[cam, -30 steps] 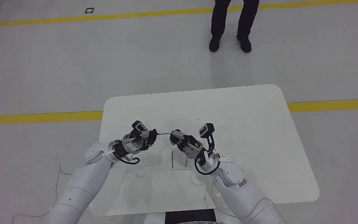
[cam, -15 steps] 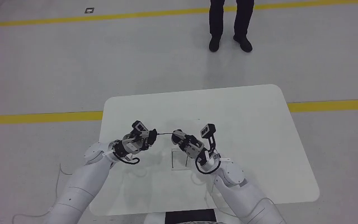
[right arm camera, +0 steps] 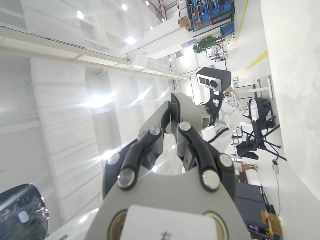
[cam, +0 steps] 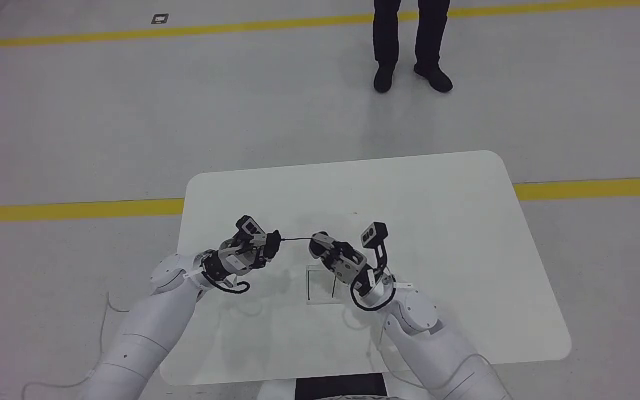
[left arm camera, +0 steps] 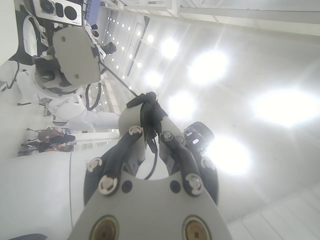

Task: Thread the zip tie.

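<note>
White rectangular patch (cam: 316, 291): flat on the worktop (cam: 450, 210), tucked under the right wrist, closest to the robot; too faint to identify.
Left end effector (cam: 265, 244): raised above the near left part of the worktop, pointing toward its partner; fingers (left arm camera: 128, 116) pinched closed on one end of the zip tie (cam: 292, 238), dark material bunched between the tips.
Zip tie: thin and black, off the surface, stretched in a shallow bow across the short gap between both end effectors; gripped at the left end, meeting the right fingertips at the other.
Right end effector (cam: 319, 243): level with the left one, near it but apart, above the near middle of the worktop; ribbed pads (right arm camera: 174, 116) pressed together, clamped on the strap's far end as seen from the left wrist.
Worktop: white, with rounded corners.
Floor (cam: 300, 100): pale grey beyond the worktop, crossed by yellow stripes (cam: 90, 209).
</note>
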Available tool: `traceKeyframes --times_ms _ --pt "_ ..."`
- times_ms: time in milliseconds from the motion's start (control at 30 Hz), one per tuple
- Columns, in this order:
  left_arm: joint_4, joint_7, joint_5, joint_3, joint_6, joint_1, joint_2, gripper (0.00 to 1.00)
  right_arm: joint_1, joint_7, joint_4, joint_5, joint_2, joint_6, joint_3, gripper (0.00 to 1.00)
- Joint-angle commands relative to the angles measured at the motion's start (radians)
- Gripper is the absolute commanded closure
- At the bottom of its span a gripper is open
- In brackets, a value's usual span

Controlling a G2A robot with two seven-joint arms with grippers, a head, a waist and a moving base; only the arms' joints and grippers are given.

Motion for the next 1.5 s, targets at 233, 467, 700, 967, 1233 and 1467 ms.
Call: traceKeyframes --times_ms 233,467,700,967,1233,1467 --pt "0.000 0.000 0.000 0.000 0.000 0.000 0.000 1.00 -0.001 -0.006 0.003 -0.006 0.001 0.000 0.002 1.00" --pt "0.000 0.000 0.000 0.000 0.000 0.000 0.000 1.00 -0.001 -0.009 0.007 -0.008 0.001 -0.005 0.004 1.00" --pt "0.000 0.000 0.000 0.000 0.000 0.000 0.000 1.00 -0.002 -0.010 0.008 -0.009 0.002 -0.007 0.007 1.00" --pt "0.000 0.000 0.000 0.000 0.000 0.000 0.000 1.00 -0.012 -0.015 -0.002 -0.021 0.005 -0.011 0.014 1.00" --pt "0.000 0.000 0.000 0.000 0.000 0.000 0.000 1.00 -0.036 -0.025 -0.021 -0.038 0.011 -0.016 0.032 1.00" --pt "0.000 0.000 0.000 0.000 0.000 0.000 0.000 1.00 -0.063 -0.042 -0.036 -0.053 0.017 -0.016 0.065 0.42"
